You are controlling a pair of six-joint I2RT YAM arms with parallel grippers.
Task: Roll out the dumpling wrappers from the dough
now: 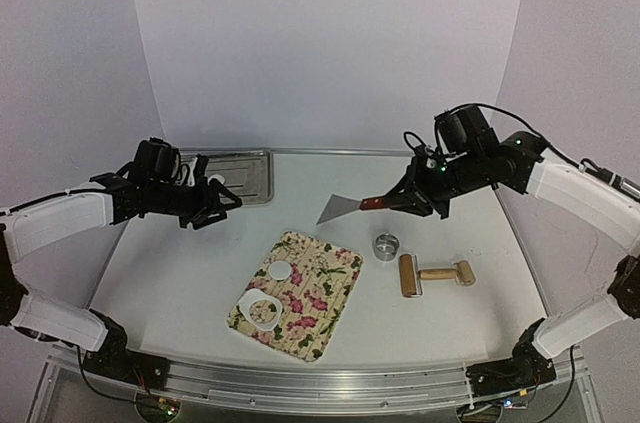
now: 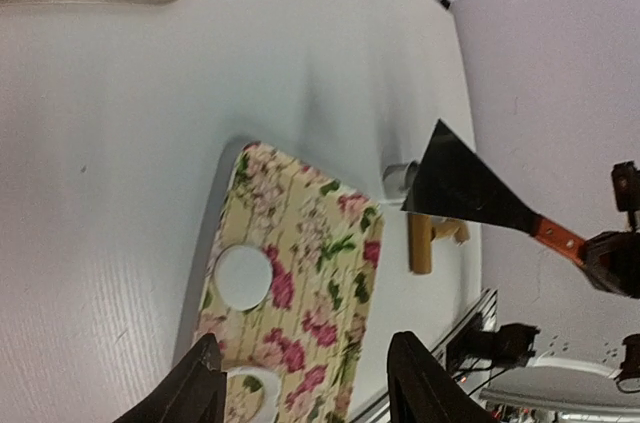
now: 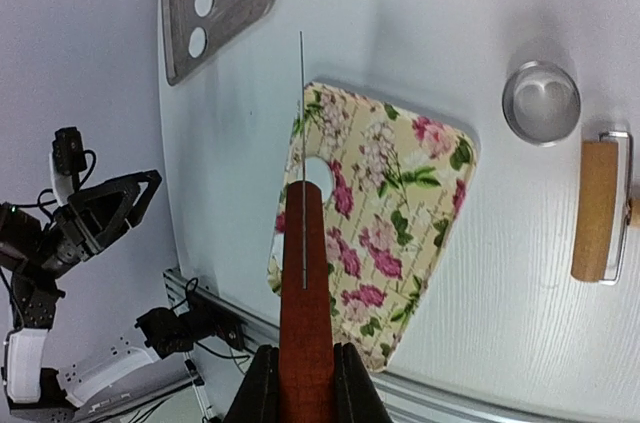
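Left tool hovers with jaws spread wide, right tool hovers clamped tight.

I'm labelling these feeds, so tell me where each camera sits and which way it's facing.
Top external: fixed above and behind the bases, looking down over the table; both arms show, left gripper open, right gripper shut on the scraper.
Left wrist: on the left arm, looking down at the floral mat and a dumpling wrapper; its own fingers at the bottom.
Right wrist: looks along the scraper's red handle toward the mat; its own fingers clamp the handle.
Shared: both wrist views show mat and scraper.
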